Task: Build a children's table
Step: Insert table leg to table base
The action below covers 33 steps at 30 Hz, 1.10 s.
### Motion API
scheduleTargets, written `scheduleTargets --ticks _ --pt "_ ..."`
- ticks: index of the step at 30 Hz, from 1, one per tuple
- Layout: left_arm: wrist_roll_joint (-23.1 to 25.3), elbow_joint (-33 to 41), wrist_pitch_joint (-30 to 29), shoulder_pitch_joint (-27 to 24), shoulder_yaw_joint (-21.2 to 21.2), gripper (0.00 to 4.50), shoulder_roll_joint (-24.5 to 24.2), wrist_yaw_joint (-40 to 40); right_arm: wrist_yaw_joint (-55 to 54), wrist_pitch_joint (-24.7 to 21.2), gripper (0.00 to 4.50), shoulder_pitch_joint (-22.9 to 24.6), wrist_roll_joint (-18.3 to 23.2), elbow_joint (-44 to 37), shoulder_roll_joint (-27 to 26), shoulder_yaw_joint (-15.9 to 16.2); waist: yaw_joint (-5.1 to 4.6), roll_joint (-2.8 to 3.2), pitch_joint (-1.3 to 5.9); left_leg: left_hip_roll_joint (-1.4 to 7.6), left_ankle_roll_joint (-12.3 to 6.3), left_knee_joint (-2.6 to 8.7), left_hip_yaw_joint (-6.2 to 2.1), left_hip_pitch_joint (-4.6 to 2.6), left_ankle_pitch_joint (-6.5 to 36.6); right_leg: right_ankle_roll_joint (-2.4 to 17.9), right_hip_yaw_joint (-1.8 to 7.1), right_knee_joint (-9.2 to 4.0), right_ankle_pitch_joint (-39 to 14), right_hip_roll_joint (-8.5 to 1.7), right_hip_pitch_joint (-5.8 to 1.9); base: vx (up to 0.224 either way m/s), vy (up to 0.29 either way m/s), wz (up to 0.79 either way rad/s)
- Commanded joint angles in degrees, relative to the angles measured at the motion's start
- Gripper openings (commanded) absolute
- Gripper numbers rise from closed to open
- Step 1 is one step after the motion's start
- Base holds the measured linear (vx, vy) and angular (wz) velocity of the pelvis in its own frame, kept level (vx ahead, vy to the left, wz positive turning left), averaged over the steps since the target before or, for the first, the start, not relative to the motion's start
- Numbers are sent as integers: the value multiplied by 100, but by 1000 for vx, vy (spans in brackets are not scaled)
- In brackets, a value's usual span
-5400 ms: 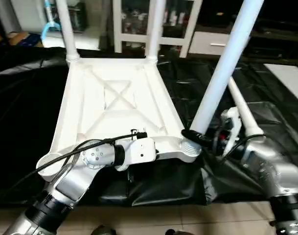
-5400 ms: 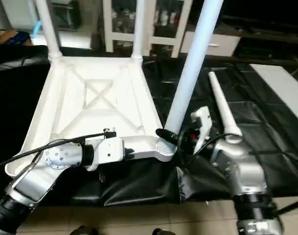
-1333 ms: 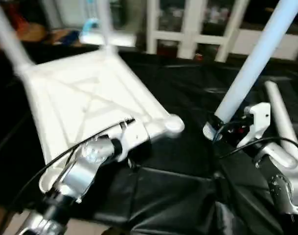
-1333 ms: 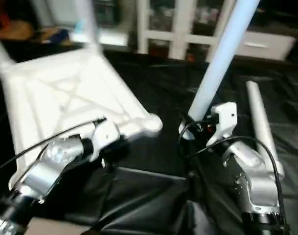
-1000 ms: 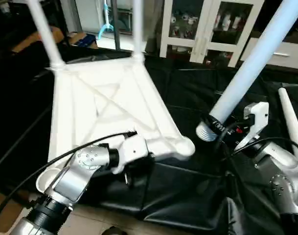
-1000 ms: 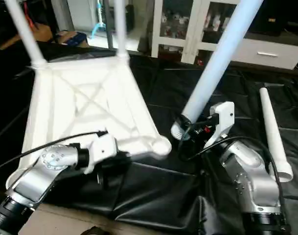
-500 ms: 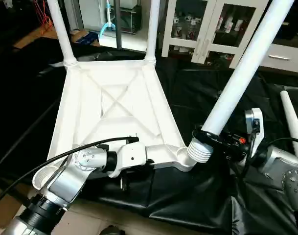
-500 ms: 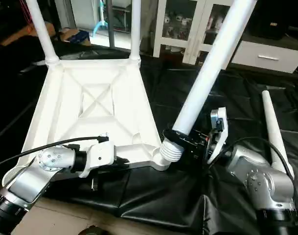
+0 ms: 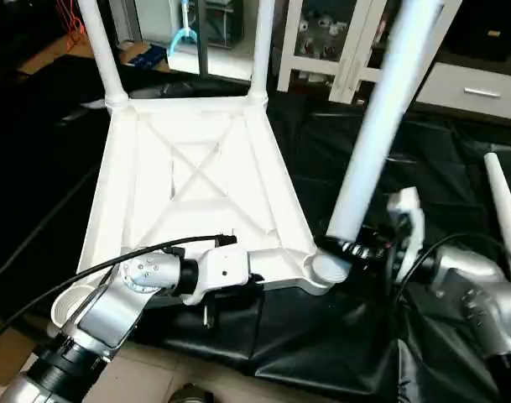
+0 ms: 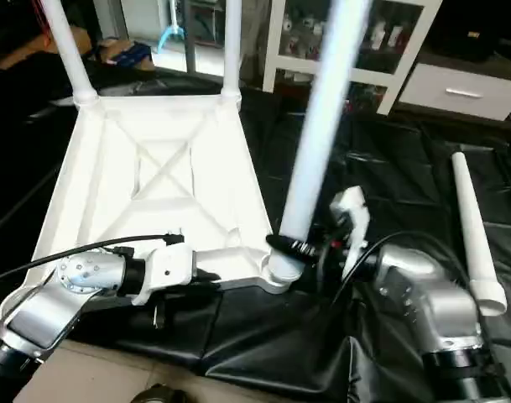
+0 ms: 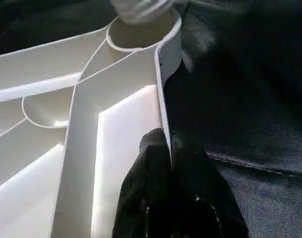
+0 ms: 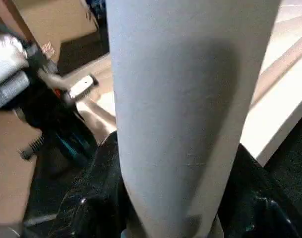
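The white table top (image 9: 196, 168) lies upside down on a black sheet, X-ribs up. Two legs (image 9: 100, 50) (image 9: 263, 42) stand in its far corner sockets. My left gripper (image 9: 253, 279) is shut on the top's near rim; in the left wrist view its black fingers (image 11: 151, 188) pinch that rim wall (image 11: 163, 99). My right gripper (image 9: 356, 249) is shut on the foot of a third leg (image 9: 381, 126), whose end sits in the near right socket (image 9: 326, 267), leaning slightly right. A fourth leg (image 10: 473, 235) lies loose on the sheet to the right. The near left socket (image 9: 70, 306) is empty.
A white glass-door cabinet (image 9: 339, 42) and a white drawer unit (image 9: 482, 84) stand behind the work. The black sheet (image 9: 339, 353) hangs over the near edge, with floor (image 9: 154, 378) below. A black cable (image 9: 87, 273) runs along my left forearm.
The held leg has swung more upright and its ribbed end, which showed beside the near right socket, now sits in the socket. My right wrist has turned with it. The left gripper kept its hold.
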<state>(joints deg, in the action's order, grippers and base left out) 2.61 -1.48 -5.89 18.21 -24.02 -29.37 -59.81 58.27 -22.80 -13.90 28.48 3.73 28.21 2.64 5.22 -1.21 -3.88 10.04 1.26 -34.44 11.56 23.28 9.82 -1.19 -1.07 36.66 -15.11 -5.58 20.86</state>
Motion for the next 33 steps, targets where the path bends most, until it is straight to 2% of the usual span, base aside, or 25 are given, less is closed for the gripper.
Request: scheduleTargets --ticks 1,3,5,8,13,18,22,28,29,33 --pt "94 8 -1 -12 -316 0 31 -226 100 256 189 6 -129 36 72 -18 -77 -20 252 338 -118 489 -150 -242 1103 1125 142 -456 -107 -249 -19 0 0 0" --pt "118 -17 -15 25 -341 0 6 -275 57 525 189 -3 -288 71 67 -3 -83 -14 236 343 -22 511 -153 -247 1286 1098 157 -479 -309 -248 -2 0 0 0" --pt "124 -34 -9 36 -348 0 0 -286 53 564 189 -9 -311 85 52 0 -88 -9 228 339 43 522 -154 -255 1393 1066 170 -492 -383 -241 8 0 0 0" --pt "116 -38 -16 42 -357 0 -7 -286 155 636 189 7 -337 137 46 43 -85 -29 231 337 -11 513 -149 -251 1294 1065 175 -484 -221 -239 1 0 0 0" --pt "118 -29 -46 48 -363 0 -5 -296 335 799 189 93 -472 154 121 163 -87 -24 225 339 -117 513 -150 -241 1151 1105 165 -471 4 -226 -6 0 0 0" --pt "116 -52 -55 68 -365 0 9 -295 437 1023 189 149 -647 180 103 338 -92 -26 209 355 -33 547 -152 -259 1416 1080 176 -515 -335 -238 15 0 0 0" --pt "88 -54 -75 98 -351 0 55 -308 426 1480 189 168 -1014 349 30 542 -97 -14 198 360 96 574 -156 -276 1605 1018 184 -540 -493 -240 36 0 0 0" --pt "50 -29 -93 91 -338 0 72 -328 241 1781 189 54 -1074 675 -170 451 -104 -23 199 349 59 575 -145 -274 1549 1061 190 -540 -361 -230 40 0 0 0" --pt "52 -44 -88 97 -341 0 70 -337 272 1806 189 23 -1082 750 -182 461 -106 -4 209 351 64 578 -149 -270 1550 1074 187 -537 -338 -230 35 0 0 0" --pt "61 -48 -84 96 -336 0 67 -341 345 1889 189 13 -1108 866 -206 516 -104 -10 211 357 70 590 -155 -269 1572 1062 181 -530 -289 -223 21 0 0 0"
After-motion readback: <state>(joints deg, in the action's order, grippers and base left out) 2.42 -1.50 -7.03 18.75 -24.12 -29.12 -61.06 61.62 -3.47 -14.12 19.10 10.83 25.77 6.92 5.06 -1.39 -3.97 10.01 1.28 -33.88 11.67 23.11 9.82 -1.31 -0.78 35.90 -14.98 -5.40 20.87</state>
